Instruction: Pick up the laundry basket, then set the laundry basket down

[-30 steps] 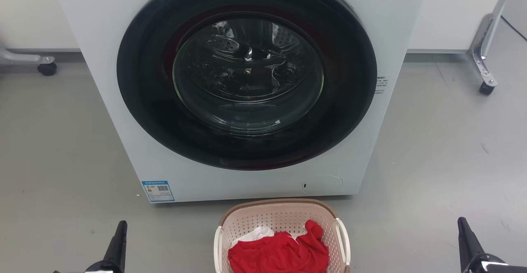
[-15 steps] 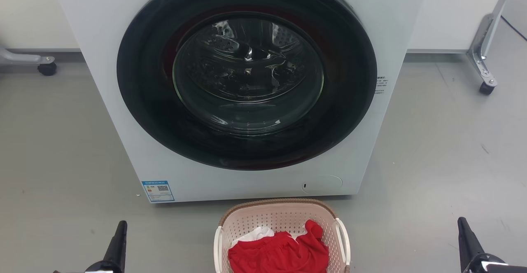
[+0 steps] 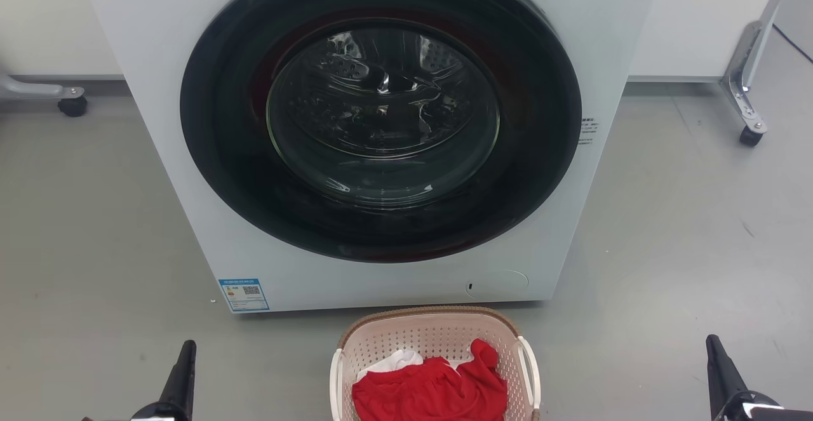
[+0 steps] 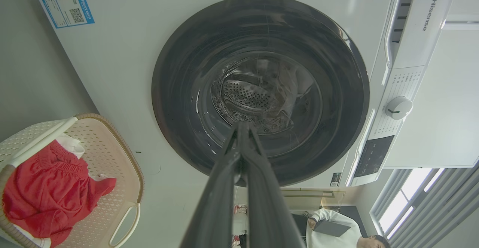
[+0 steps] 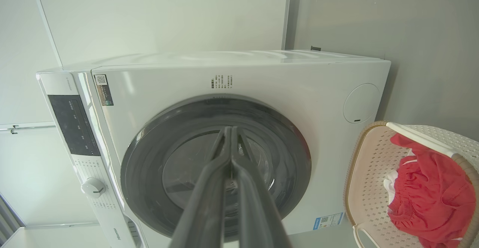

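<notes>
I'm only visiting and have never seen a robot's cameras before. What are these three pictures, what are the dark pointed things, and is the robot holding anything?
One picture comes from a camera on the robot's head, looking down at the floor. The other two come from cameras on its wrists, which is why the room looks tipped over in them.

The dark pointed shapes are the robot's two grasping tools. The left gripper shows at the lower left of the head view, the right gripper at the lower right. In each wrist view the two long fingers lie pressed together, with nothing between them, so the robot holds nothing.

Ahead stands a white washing machine with its round dark door closed. In front of it, on the floor, sits the laundry basket, with red clothing and a bit of white cloth inside. Neither gripper touches the basket.
</notes>
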Robot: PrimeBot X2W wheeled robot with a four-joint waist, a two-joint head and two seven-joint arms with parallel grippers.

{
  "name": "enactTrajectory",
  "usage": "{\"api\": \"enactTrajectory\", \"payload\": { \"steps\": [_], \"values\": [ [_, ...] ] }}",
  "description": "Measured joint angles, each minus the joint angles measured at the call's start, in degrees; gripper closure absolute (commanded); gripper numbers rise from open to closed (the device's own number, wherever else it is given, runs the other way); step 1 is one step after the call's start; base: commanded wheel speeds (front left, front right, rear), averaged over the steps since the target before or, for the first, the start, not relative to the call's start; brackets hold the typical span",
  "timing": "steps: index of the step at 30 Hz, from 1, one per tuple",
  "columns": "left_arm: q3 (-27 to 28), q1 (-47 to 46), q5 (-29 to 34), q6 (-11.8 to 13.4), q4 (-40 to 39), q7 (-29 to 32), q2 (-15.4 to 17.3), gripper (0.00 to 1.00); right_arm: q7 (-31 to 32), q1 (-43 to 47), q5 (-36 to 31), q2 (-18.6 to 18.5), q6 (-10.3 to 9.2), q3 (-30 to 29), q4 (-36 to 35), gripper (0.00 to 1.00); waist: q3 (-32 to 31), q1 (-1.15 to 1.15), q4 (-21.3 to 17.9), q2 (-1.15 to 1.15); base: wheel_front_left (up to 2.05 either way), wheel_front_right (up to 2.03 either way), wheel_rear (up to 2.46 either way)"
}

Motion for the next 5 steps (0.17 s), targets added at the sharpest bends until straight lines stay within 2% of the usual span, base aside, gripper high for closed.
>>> {"api": "enactTrajectory", "payload": {
  "steps": [5],
  "values": [
    [0.0,0.0,0.0,0.0,0.0,0.0,0.0,1.00,0.0,0.0,0.0,0.0,0.00,0.0,0.0,1.00,0.0,0.00,0.0,0.00,0.00,0.00,0.00]
  ]
}}
